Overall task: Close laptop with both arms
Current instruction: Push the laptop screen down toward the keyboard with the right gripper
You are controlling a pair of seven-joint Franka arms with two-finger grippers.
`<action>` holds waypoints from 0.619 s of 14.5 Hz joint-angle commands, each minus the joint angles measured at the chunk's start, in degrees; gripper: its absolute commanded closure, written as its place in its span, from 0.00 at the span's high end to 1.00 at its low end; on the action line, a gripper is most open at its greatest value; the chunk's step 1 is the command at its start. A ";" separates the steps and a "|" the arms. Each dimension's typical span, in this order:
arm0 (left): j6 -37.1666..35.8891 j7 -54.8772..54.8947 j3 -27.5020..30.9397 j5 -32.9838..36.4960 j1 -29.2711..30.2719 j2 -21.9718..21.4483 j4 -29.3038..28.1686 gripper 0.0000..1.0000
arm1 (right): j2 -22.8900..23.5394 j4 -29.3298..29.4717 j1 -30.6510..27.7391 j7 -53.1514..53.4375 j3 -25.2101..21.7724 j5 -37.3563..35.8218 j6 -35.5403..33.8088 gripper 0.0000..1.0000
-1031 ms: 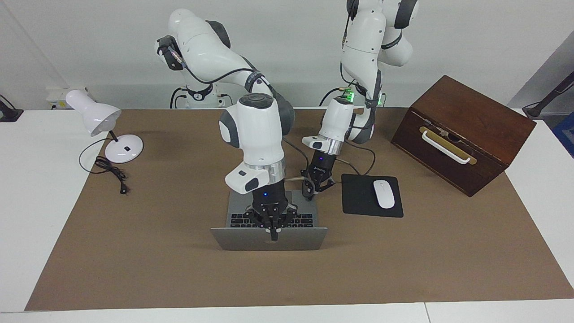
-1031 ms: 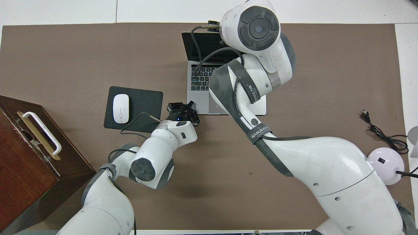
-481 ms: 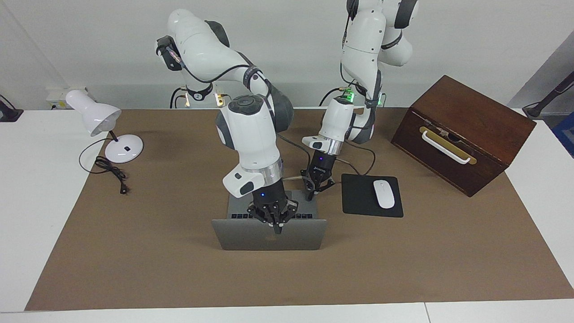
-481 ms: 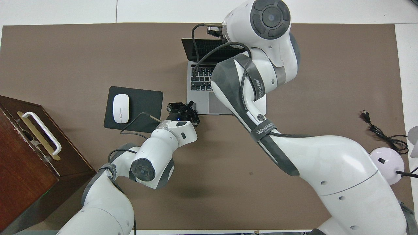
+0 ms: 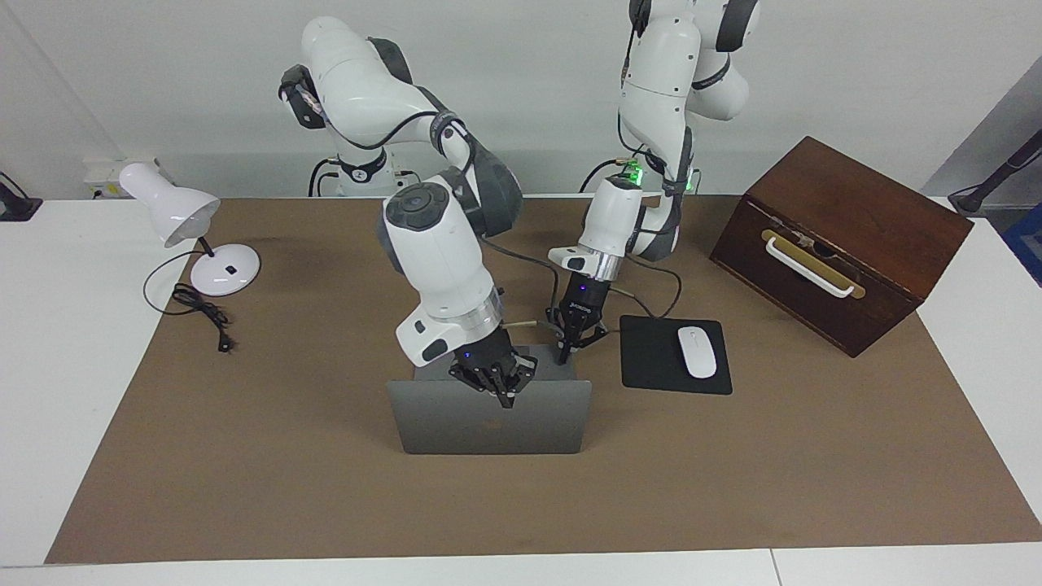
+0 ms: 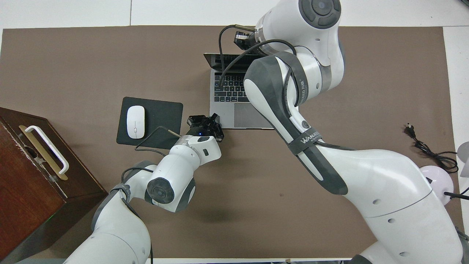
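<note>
The laptop (image 5: pixel 491 417) lay mid-table with its lid partly raised. The right gripper (image 5: pixel 506 399), fingers pressed together, was set against the lid's top edge. The left gripper (image 5: pixel 563 355), likewise pressed together, was placed at the base's corner. Further lowering of the lid was judged to be required.

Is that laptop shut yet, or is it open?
Open, partly folded: the laptop lid stands up from its base, keyboard uncovered, right gripper at its top edge.
</note>
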 commanded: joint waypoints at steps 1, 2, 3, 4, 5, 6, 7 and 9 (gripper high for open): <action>0.12 1.49 0.54 -0.96 -0.03 2.89 -0.50 0.00 | -1.41 -0.77 -1.25 -0.56 1.11 2.42 -2.54 0.00; 0.12 1.49 0.54 -0.96 -0.03 2.89 -0.59 0.00 | -1.41 -1.03 -1.25 -0.64 1.11 2.77 -2.89 0.00; 0.12 1.49 0.46 -0.96 -0.03 2.89 -0.50 0.00 | -1.41 -1.56 -1.25 -0.56 1.11 2.78 -3.77 0.00; 0.12 1.49 0.54 -0.96 -0.03 2.89 -0.50 0.00 | -1.41 -1.91 -1.25 -0.56 1.11 2.78 -4.56 0.00; 0.12 1.49 0.54 -0.96 -0.03 2.89 -0.50 0.00 | -1.59 -2.44 -1.25 -0.56 1.11 2.78 -5.18 0.00; 0.12 1.49 0.54 -0.96 -0.03 2.89 -0.50 0.00 | -2.11 -3.49 -1.25 -0.56 1.11 2.95 -5.36 0.00; 0.12 1.49 0.54 -0.96 -0.03 2.89 -0.59 0.00 | -2.55 -4.72 -1.25 -0.56 1.11 3.30 -5.27 0.00; 0.12 1.49 0.54 -0.96 -0.03 2.89 -0.67 0.00 | -2.56 -6.21 -1.25 -0.56 1.11 3.74 -4.92 0.00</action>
